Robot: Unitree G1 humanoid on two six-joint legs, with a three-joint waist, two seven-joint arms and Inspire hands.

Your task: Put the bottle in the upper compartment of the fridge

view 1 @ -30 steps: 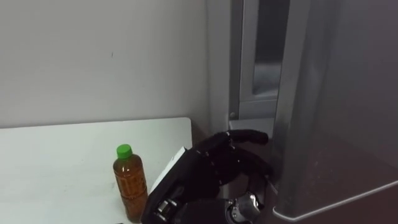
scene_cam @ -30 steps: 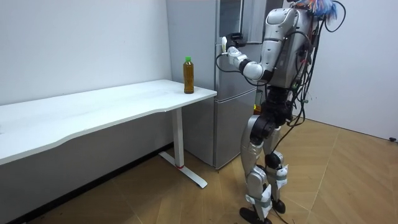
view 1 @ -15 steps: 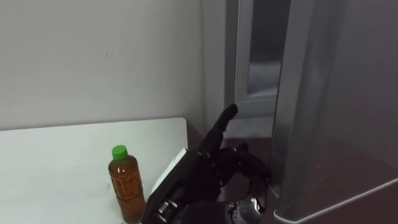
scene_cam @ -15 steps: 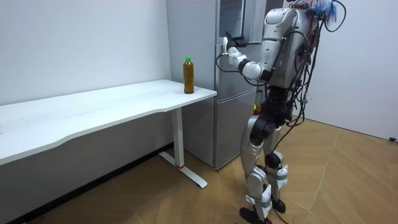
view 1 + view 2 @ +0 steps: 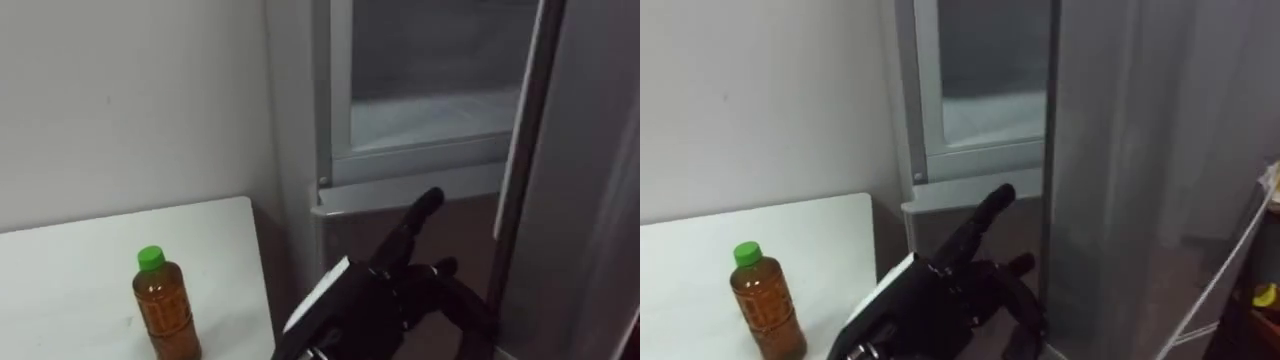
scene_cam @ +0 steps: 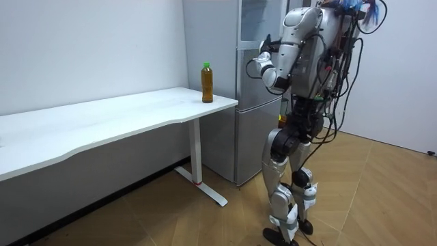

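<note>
At the fridge front, standing upright on the wood floor (image 6: 171,225), with the white table (image 5: 60,260) off to my left.

Fridge:
- Upper fridge (image 5: 430,90) is open. Its door (image 5: 590,180) is swung out on my right side.
- Pale interior and a light shelf show behind the frame.
- Lower compartment (image 5: 400,205) sits just under the opening, closed.

Left hand (image 5: 385,300):
- Raised in front of the lower compartment's top edge, just below the opening. In the room view the arm is bent, with the hand at about chest height.
- Fingers (image 5: 418,218): one is straight, pointing up toward the opening. The rest are curled in toward the palm.
- Nothing visible in the grasp.
- The curled tips sit just beside the near edge of the open door. I can't tell whether they touch it.

Bottle (image 5: 165,315):
- Upright on the table, near the end closest to the fridge, by the wall (image 5: 120,100).
- Green cap on, brown liquid inside.
- It is left of my hand and well apart from it, and nothing is touching it.
- Not in the fridge yet.
</note>
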